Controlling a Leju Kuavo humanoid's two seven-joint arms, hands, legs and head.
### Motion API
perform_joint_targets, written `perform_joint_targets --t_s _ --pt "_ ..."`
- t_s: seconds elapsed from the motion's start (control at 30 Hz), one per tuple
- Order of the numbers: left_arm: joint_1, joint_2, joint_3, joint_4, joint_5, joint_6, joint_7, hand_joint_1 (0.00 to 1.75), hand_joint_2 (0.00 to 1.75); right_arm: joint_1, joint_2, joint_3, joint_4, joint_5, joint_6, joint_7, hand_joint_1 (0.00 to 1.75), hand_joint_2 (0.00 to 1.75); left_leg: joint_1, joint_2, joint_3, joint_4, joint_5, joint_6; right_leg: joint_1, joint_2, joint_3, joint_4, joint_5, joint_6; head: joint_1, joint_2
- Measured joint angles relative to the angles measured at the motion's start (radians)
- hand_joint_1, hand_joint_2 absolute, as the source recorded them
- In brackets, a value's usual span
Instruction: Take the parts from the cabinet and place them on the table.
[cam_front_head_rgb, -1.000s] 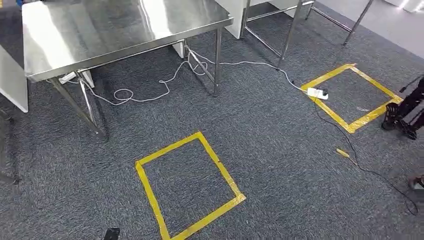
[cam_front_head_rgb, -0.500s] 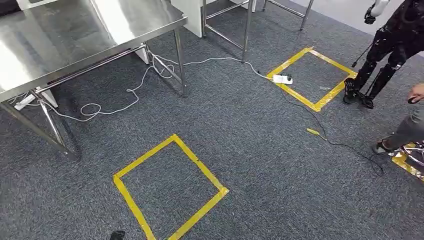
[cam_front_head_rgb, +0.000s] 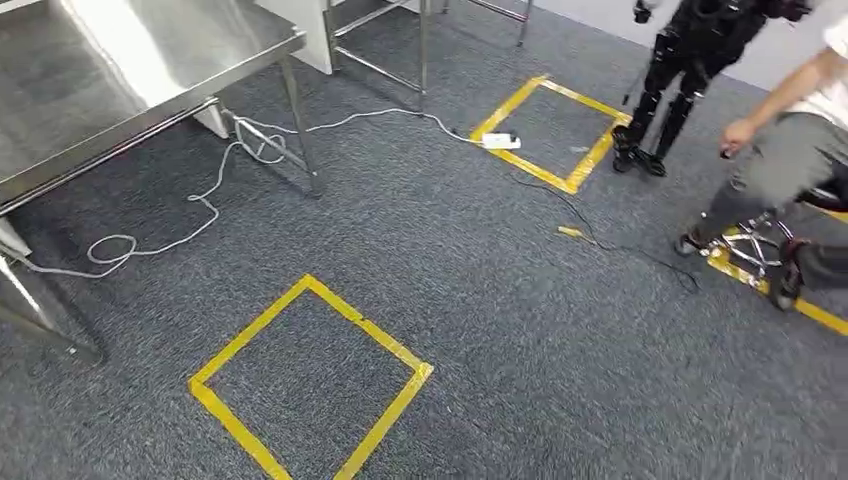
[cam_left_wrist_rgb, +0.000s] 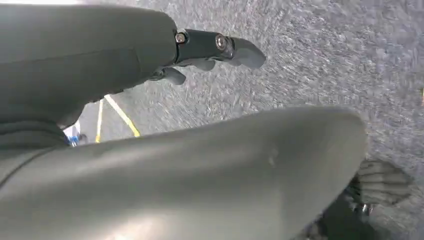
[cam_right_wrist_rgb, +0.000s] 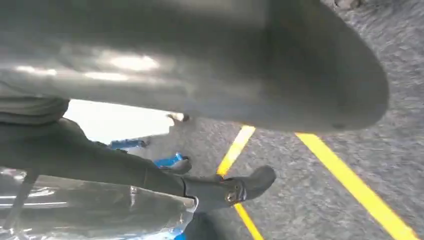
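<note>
The steel table (cam_front_head_rgb: 150, 60) stands at the upper left of the head view, its top bare where it shows. In the left wrist view my left hand (cam_left_wrist_rgb: 210, 50) hangs over grey carpet with its fingers apart and nothing in it. My right hand (cam_right_wrist_rgb: 220, 190), seen in the right wrist view, has something shiny and something blue showing past its dark fingers. The hand appears to hold nothing. The cabinet is out of sight.
A yellow tape square (cam_front_head_rgb: 367, 325) marks the carpet just ahead, and a second one (cam_front_head_rgb: 520, 162) lies farther right with a white power strip (cam_front_head_rgb: 498, 141). White cable (cam_front_head_rgb: 200, 215) trails under the table. A seated person (cam_front_head_rgb: 790, 150) and a black-clad robot (cam_front_head_rgb: 690, 50) are at the right.
The camera has turned, so the whole floor scene has slid left. The table has moved toward the left edge, and the seated person and the black-clad robot have come farther into view at the right.
</note>
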Motion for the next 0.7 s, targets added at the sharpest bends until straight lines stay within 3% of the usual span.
perform_joint_targets --t_s 0.07,0.1,0.13,0.17,0.23,0.27,0.3,0.33,0.37,0.4,0.43,0.47,0.5,0.57,0.6,0.63,0.7 --pt "0.0 -0.002 -0.006 0.0 -0.002 -0.001 0.003 0.0 0.0 0.0 -0.003 0.0 0.0 -0.003 0.005 0.001 0.0 0.0 -0.005 0.024 0.0 0.0 0.002 0.0 0.005 -0.026 0.116 -0.184 0.051 0.005 -0.001 0.0" --pt "-0.001 -0.002 -0.01 0.0 -0.003 -0.002 0.004 0.0 0.0 -0.002 -0.004 0.0 0.0 -0.005 0.007 0.001 0.0 0.0 -0.007 0.034 0.003 0.0 0.003 -0.002 0.014 -0.085 0.174 -0.273 0.062 -0.006 0.0 0.0" --pt "-0.001 -0.002 -0.011 0.0 -0.003 -0.001 0.005 0.0 0.0 -0.007 -0.005 0.0 0.0 -0.006 0.008 0.001 0.0 0.0 -0.015 0.046 0.003 0.002 -0.001 -0.008 0.025 -0.09 0.169 -0.281 0.068 -0.011 -0.002 0.0" --pt "-0.002 0.0 -0.011 0.0 -0.005 0.0 0.006 0.0 0.0 -0.007 -0.003 0.0 0.0 -0.007 0.009 0.001 0.0 0.0 -0.014 0.053 0.005 0.002 -0.002 -0.014 0.023 -0.074 0.162 -0.282 0.073 -0.02 -0.004 0.0" --pt "-0.01 -0.001 -0.015 0.0 -0.01 0.002 0.007 0.0 0.0 -0.002 -0.007 0.0 0.0 -0.009 0.011 0.001 0.0 0.0 -0.011 0.076 0.008 0.001 0.001 -0.021 0.026 -0.054 0.158 -0.283 0.079 -0.029 -0.004 0.0" --pt "-0.013 -0.001 -0.02 0.0 -0.011 0.003 0.007 0.0 0.0 0.002 -0.007 0.0 0.0 -0.009 0.011 0.002 0.0 0.0 -0.013 0.082 0.005 0.005 -0.001 -0.026 0.011 -0.041 0.162 -0.292 0.089 -0.038 -0.002 0.0" --pt "-0.014 0.0 -0.021 0.0 -0.012 0.004 0.008 0.0 0.0 0.003 -0.005 0.0 0.0 -0.01 0.011 0.002 0.0 0.0 -0.003 0.035 -0.001 0.025 -0.018 -0.036 0.0 -0.031 0.171 -0.293 0.095 -0.041 -0.004 0.0" --pt "-0.013 0.001 -0.021 0.0 -0.012 0.003 0.008 0.0 0.0 0.003 -0.006 0.0 0.0 -0.011 0.011 0.002 0.0 0.0 0.004 -0.014 -0.018 0.073 -0.06 -0.041 -0.002 -0.022 0.167 -0.292 0.102 -0.053 -0.007 0.0" --pt "-0.012 0.001 -0.021 0.0 -0.013 0.003 0.009 0.0 0.0 0.002 -0.006 0.0 0.0 -0.011 0.011 0.002 0.0 0.0 0.008 -0.04 -0.044 0.142 -0.105 -0.045 -0.001 -0.011 0.163 -0.292 0.104 -0.056 -0.008 0.0" --pt "-0.01 0.001 -0.021 0.0 -0.013 0.0 0.012 0.0 0.0 0.002 -0.005 0.0 0.0 -0.011 0.011 0.002 0.0 0.0 0.01 -0.052 -0.077 0.224 -0.146 -0.051 0.001 0.002 0.16 -0.291 0.105 -0.056 -0.006 0.0" --pt "-0.009 0.001 -0.022 0.0 -0.013 0.0 0.014 0.0 0.0 0.003 -0.005 0.0 0.0 -0.011 0.013 0.002 0.0 0.0 0.012 -0.055 -0.102 0.286 -0.167 -0.055 0.002 0.017 0.158 -0.29 0.107 -0.058 -0.008 0.0" --pt "-0.008 0.001 -0.022 0.001 -0.014 0.0 0.014 0.0 0.0 0.004 -0.005 0.0 0.0 -0.012 0.013 0.002 0.0 0.0 0.015 -0.056 -0.11 0.304 -0.163 -0.056 0.002 0.032 0.157 -0.289 0.107 -0.057 -0.006 0.0" --pt "-0.008 0.001 -0.022 0.001 -0.015 0.0 0.015 0.0 0.0 0.005 -0.005 0.0 0.0 -0.012 0.013 0.002 0.0 0.0 0.019 -0.056 -0.095 0.273 -0.134 -0.058 0.002 0.048 0.157 -0.286 0.108 -0.056 -0.007 0.0" --pt "-0.008 0.002 -0.023 0.001 -0.015 0.0 0.015 0.0 0.0 0.006 -0.005 0.0 0.0 -0.013 0.013 0.002 0.0 0.0 0.029 -0.069 -0.022 0.124 -0.043 -0.061 -0.001 0.079 0.157 -0.277 0.107 -0.055 -0.008 0.0" --pt "-0.008 0.002 -0.024 0.001 -0.015 0.0 0.015 0.0 0.0 0.005 -0.003 0.0 0.0 -0.013 0.013 0.002 0.0 0.0 0.037 -0.106 0.011 0.047 -0.013 -0.061 -0.001 0.093 0.155 -0.272 0.104 -0.05 -0.007 0.0" --pt "-0.007 0.002 -0.024 0.002 -0.015 -0.001 0.016 0.0 0.0 0.002 -0.002 0.0 0.0 -0.013 0.013 0.002 0.0 0.0 0.038 -0.149 0.018 0.037 -0.029 -0.062 0.007 0.102 0.145 -0.268 0.105 -0.04 -0.006 0.0" --pt "-0.011 0.002 -0.026 0.001 -0.018 -0.001 0.018 0.0 0.0 0.001 -0.002 0.0 0.0 -0.013 0.013 0.002 0.0 0.0 0.029 -0.129 0.015 0.03 -0.03 -0.052 0.001 0.123 0.127 -0.266 0.112 -0.024 -0.007 0.0"
